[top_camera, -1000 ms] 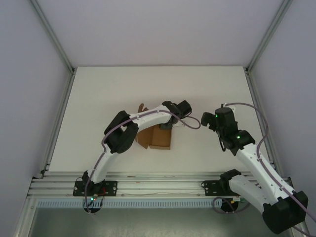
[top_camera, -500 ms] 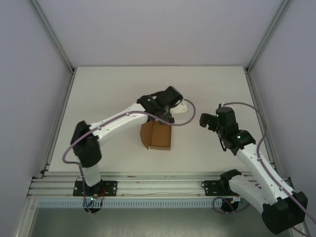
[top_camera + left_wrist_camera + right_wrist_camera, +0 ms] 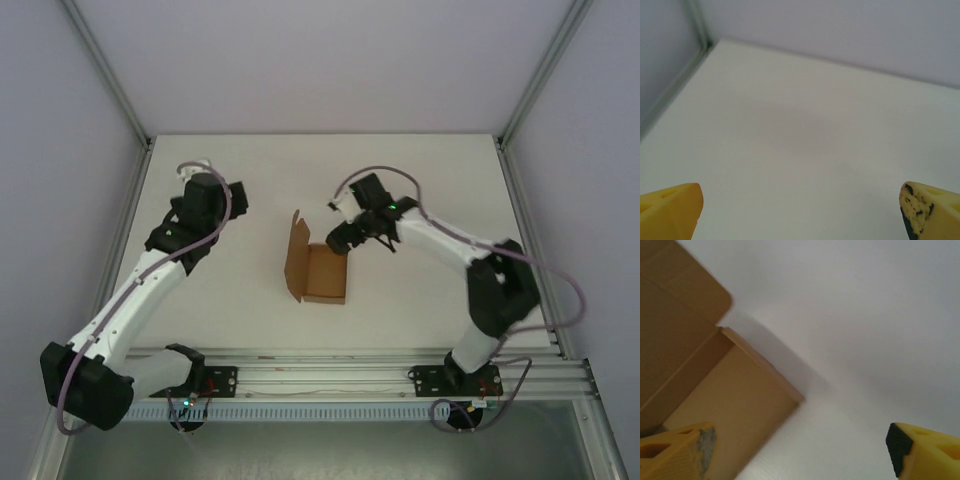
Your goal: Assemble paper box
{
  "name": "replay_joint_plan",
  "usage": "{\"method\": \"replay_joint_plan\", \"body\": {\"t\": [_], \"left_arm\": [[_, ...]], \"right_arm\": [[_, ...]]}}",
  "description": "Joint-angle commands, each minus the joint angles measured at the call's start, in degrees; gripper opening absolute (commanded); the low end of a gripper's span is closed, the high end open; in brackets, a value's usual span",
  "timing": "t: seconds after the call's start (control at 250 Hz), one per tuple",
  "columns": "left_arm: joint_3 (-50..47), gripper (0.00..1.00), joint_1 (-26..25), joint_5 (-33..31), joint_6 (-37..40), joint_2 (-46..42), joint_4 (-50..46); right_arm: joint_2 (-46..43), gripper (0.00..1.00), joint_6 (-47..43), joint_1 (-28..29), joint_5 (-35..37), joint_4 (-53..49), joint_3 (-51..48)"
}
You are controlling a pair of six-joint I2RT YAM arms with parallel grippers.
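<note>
The paper box [image 3: 322,277] is a brown cardboard tray lying in the middle of the table, with a flap [image 3: 295,252] standing up along its left side. My right gripper [image 3: 340,238] hangs open over the box's far right corner. In the right wrist view that corner of the box [image 3: 725,405] lies between the two fingertips, and bare table also lies between the jaws of the right gripper [image 3: 800,445]. My left gripper [image 3: 200,178] is far off to the left, apart from the box. In its own view the left gripper [image 3: 800,200] is open over bare table.
The white table [image 3: 430,170] is bounded by grey walls and metal frame posts [image 3: 125,215] on both sides. The table's back left corner [image 3: 707,45] lies ahead of the left gripper. A metal rail [image 3: 320,375] with both arm bases runs along the near edge.
The left arm has pulled away from the box to the far left and its gripper has opened. The right arm has swung in from the right to the box's far right corner.
</note>
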Motion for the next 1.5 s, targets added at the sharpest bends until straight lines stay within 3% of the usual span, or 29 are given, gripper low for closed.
{"method": "replay_joint_plan", "body": {"t": [0.0,0.088,0.168,0.212,0.324,0.372,0.484,0.544,0.696,0.767,0.835,1.015,1.183,1.239,1.375,1.499], "left_arm": [[-3.80,1.00,0.89,3.80,-10.41,-1.24,-2.56],[-5.71,1.00,0.99,3.19,-11.13,-1.49,-3.49],[-6.81,1.00,1.07,2.99,-10.76,-1.56,-3.20],[-7.08,1.00,1.09,2.84,-10.63,-1.55,-3.18],[-7.21,1.00,1.17,2.06,-10.87,-1.29,-3.30],[-7.16,1.00,1.23,2.00,-10.91,-1.19,-3.16],[-6.93,1.00,1.16,1.51,-11.39,-1.19,-2.97],[-6.97,1.00,1.24,1.18,-11.75,-1.03,-2.75],[-6.67,1.00,1.24,2.33,-11.05,-0.40,-1.22],[-6.71,1.00,1.16,3.26,-10.52,0.28,-0.08],[-6.74,1.00,1.23,5.51,-9.48,0.88,1.71],[-7.25,1.00,1.16,16.38,-2.81,3.41,7.83],[-8.52,1.00,1.19,28.33,5.49,5.45,14.61],[-8.99,1.00,1.14,33.97,8.65,6.18,17.40],[-8.24,1.00,1.11,43.54,15.77,8.72,20.98],[-2.56,1.00,0.99,48.17,24.63,13.54,15.79]], "right_arm": [[7.53,0.79,-15.33,1.36,1.24,-10.39,6.62],[13.02,0.61,-15.65,1.41,2.01,-13.69,12.33],[15.26,0.59,-15.71,1.62,0.11,-15.16,14.24],[15.63,0.53,-14.36,1.92,-0.05,-13.61,13.98],[15.04,0.27,-7.72,2.78,4.15,-7.03,11.50],[13.89,0.23,-4.45,2.99,5.91,-4.74,9.98],[10.24,0.13,7.34,3.40,10.58,1.32,4.71],[8.19,0.11,16.49,3.87,17.52,3.29,1.79],[4.12,0.09,41.40,5.77,32.09,-2.31,-3.55],[2.65,0.12,54.00,7.66,36.48,-6.20,-5.83],[2.18,0.14,61.80,9.13,36.34,-7.96,-7.45],[1.14,0.17,66.23,12.46,34.73,-5.66,-9.89],[-2.07,0.49,62.93,12.56,40.21,-6.00,-9.55],[-3.35,0.53,61.98,12.56,42.19,-8.26,-7.97],[-7.51,0.75,51.56,11.93,39.94,-7.11,-6.77],[-11.49,0.87,36.86,7.82,33.66,-4.27,-6.90]]}}
